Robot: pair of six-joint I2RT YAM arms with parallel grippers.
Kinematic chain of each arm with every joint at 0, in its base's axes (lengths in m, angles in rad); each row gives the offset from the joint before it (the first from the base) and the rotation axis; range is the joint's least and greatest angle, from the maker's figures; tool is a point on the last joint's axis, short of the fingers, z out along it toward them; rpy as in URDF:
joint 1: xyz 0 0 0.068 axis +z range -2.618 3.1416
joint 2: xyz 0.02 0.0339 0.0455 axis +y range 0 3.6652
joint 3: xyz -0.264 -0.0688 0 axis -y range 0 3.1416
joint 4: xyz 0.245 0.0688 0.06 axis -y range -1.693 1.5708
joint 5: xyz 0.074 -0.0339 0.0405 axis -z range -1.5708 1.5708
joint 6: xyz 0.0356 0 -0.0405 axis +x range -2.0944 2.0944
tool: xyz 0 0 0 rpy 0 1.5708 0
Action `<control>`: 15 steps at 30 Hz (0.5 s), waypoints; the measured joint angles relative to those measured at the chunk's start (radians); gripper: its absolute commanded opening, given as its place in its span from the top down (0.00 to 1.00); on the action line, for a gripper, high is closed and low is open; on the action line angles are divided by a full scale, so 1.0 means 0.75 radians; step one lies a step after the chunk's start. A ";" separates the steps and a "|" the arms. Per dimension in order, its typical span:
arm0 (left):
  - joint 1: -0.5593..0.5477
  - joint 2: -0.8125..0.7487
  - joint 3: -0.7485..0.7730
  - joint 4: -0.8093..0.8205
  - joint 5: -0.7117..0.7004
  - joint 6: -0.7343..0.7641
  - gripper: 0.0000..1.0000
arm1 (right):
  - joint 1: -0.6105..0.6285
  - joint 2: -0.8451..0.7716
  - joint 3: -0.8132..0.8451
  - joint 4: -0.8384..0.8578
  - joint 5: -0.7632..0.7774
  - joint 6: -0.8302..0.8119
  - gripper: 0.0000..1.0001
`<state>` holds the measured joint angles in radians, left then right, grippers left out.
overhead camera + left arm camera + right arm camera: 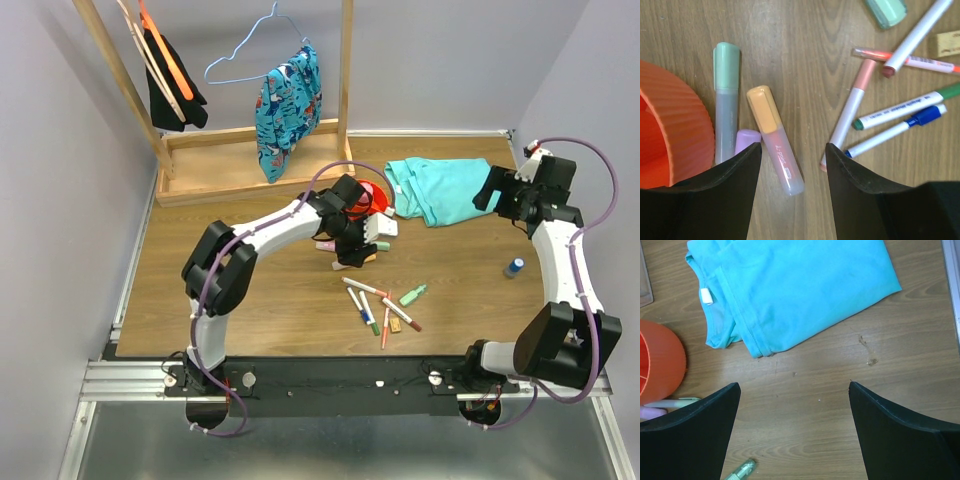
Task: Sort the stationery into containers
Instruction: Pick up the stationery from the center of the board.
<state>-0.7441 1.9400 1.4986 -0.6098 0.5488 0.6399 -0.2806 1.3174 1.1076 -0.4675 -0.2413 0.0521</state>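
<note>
Directly below the left gripper (792, 150), whose jaws stand apart and hold nothing, a pastel highlighter with an orange cap and a pinkish translucent barrel (776, 142) lies on the wooden worktop (805, 40). It looks light, stiff and smooth, apt to roll or slip, so a pinch across the mid-barrel seems safest. Its barrel print is too blurred to read. Beyond it sits the ribbed orange-red plastic bowl (675, 130). The right gripper (795, 390) hangs spread wide and empty.

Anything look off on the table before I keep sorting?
Nothing looks spilled or broken. Two things stand out. A teal shirt lies just right of the bowl, and it is not stationery. A small blue-capped item sits alone far to the right, well apart from the loose pens.
</note>
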 measured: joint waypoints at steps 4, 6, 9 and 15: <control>-0.006 0.084 0.068 0.005 -0.054 -0.043 0.39 | 0.000 -0.013 -0.024 0.008 0.000 0.004 0.03; -0.006 0.128 0.109 0.009 -0.074 -0.061 0.39 | 0.000 -0.017 -0.028 0.010 0.000 0.005 0.03; -0.005 0.186 0.172 0.011 -0.096 -0.084 0.41 | 0.000 -0.022 -0.030 0.017 0.000 0.005 0.03; -0.020 0.254 0.245 0.006 -0.113 -0.098 0.43 | 0.000 -0.021 -0.034 0.027 0.001 0.005 0.03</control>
<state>-0.7593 2.1307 1.6825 -0.6052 0.4641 0.5663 -0.2806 1.3014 1.0824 -0.4469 -0.2409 0.0559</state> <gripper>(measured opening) 0.585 0.969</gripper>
